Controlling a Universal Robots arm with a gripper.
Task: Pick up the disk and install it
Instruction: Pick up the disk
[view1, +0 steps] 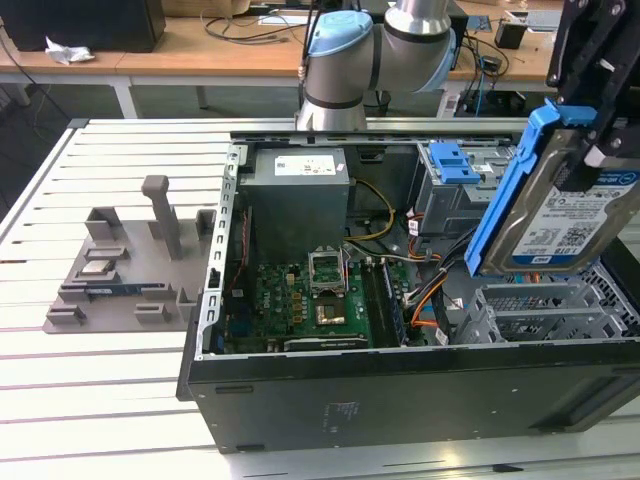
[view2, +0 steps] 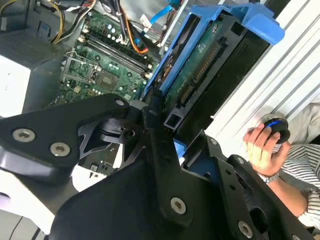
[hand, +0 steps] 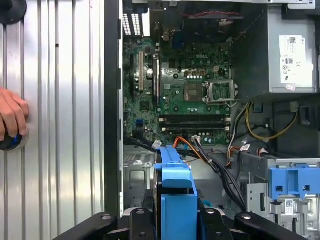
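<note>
The gripper (hand: 178, 212) has its fingers closed on the disk (view1: 565, 215), holding it tilted in the air above the open case (view1: 400, 395). Pickup looks done; the disk is not yet in the cage (view1: 450, 200).

I can read no print. A white-and-blue label (view1: 590, 220) sits on the flat rectangular silver-metal disk (view1: 545, 195); at its nine o'clock, a small white sticker (view1: 307, 165) marks the big grey metal box (view1: 298, 195).

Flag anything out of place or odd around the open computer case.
A person's hand rests on a small round object on the slatted table beside the case, while the gripper holds the disk tilted above it.
</note>
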